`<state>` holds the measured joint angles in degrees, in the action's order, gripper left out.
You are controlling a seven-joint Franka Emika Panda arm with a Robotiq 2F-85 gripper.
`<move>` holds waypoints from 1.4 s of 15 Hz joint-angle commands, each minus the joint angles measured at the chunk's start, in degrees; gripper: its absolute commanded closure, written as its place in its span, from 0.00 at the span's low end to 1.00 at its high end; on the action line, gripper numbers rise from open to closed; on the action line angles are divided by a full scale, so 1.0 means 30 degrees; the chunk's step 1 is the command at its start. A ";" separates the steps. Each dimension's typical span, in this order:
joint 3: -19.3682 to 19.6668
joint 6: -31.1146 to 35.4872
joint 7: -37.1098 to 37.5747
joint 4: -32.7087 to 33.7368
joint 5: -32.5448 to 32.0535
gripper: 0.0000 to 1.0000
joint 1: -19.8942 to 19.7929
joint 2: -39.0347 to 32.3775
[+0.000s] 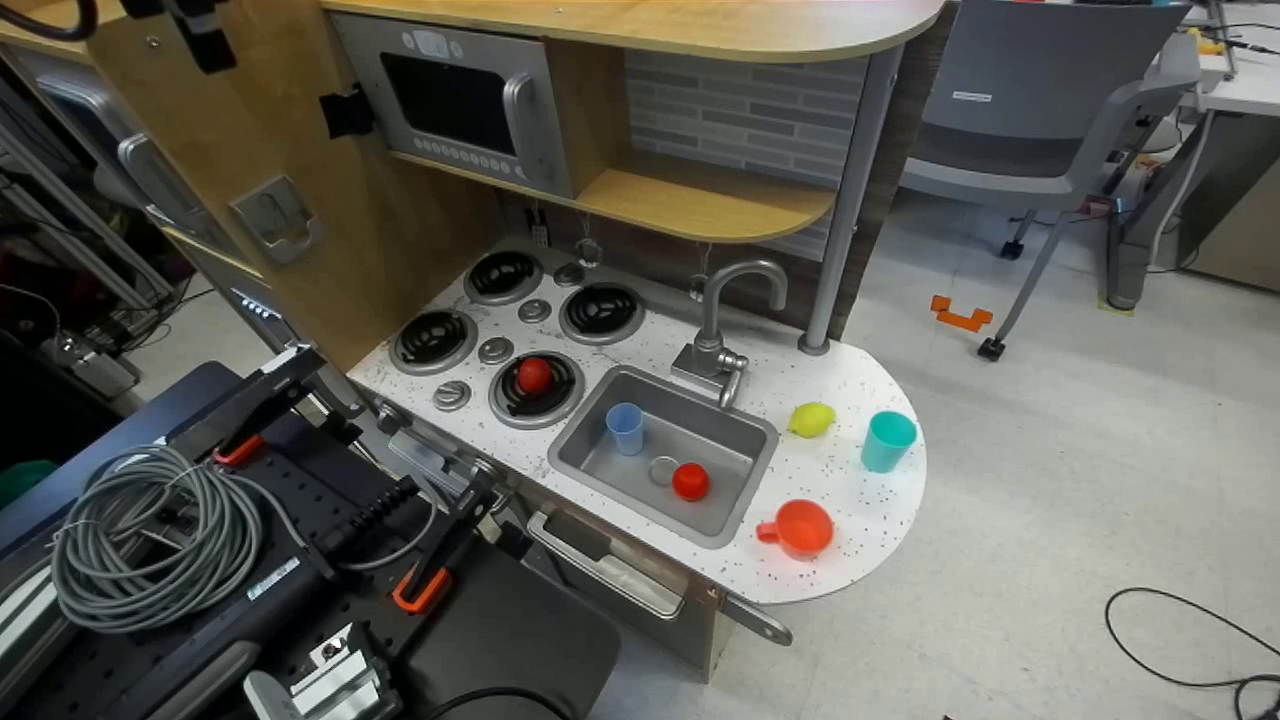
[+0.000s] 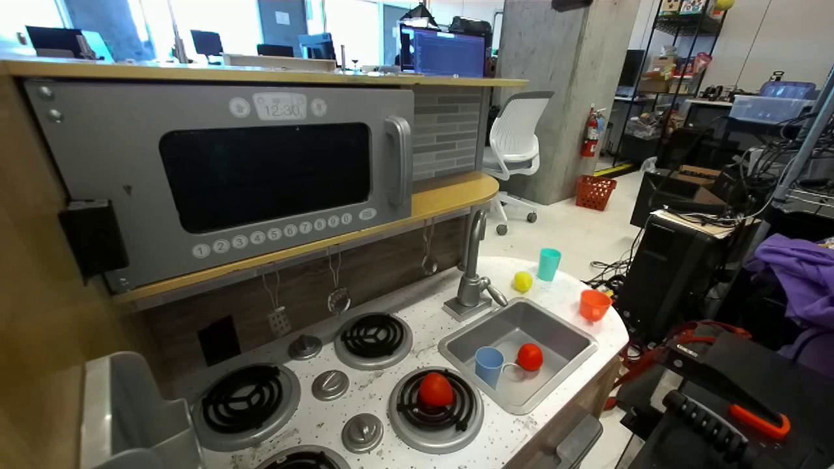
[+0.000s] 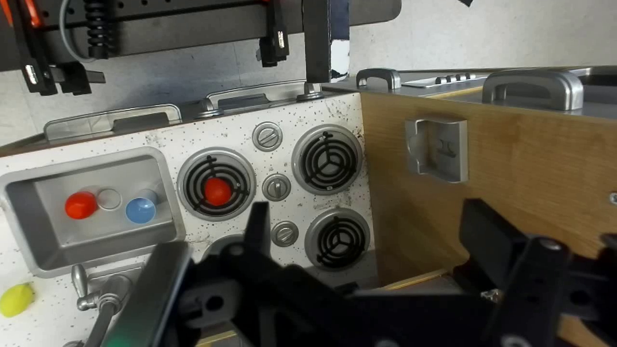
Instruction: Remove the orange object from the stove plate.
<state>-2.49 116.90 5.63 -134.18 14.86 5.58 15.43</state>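
The orange object [image 1: 534,376], a small roundish red-orange piece, rests on the stove plate [image 1: 567,396], a black burner disc with a silver rim beside the sink. In an exterior view the orange object [image 2: 436,389] sits near the middle of the stove plate [image 2: 435,440]. In the wrist view the orange object [image 3: 217,191] and its stove plate [image 3: 188,188] lie left of my gripper [image 3: 367,212]. My gripper is open with nothing between its fingers. It is apart from the orange object. Its fingers appear over other burners and the wooden side panel.
The sink [image 1: 655,508] holds a blue cup [image 1: 626,428] and a red-orange round piece [image 1: 690,482]. A faucet [image 1: 710,335] rises behind it. A yellow ball [image 1: 811,419], teal cup [image 1: 888,442] and orange-red mug [image 1: 803,529] stand beyond. A microwave [image 2: 273,163] overhangs the burners.
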 commanded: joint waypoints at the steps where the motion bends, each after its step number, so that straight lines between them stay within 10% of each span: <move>1: -0.0263 0.0250 -0.0017 0.0289 -0.0199 0.00 -0.0155 -0.0394; 21: 0.1166 0.8313 0.0419 -0.1045 -0.7115 0.00 -0.2285 -0.6747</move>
<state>0.04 136.00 7.43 -135.77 -3.82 -0.84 -2.07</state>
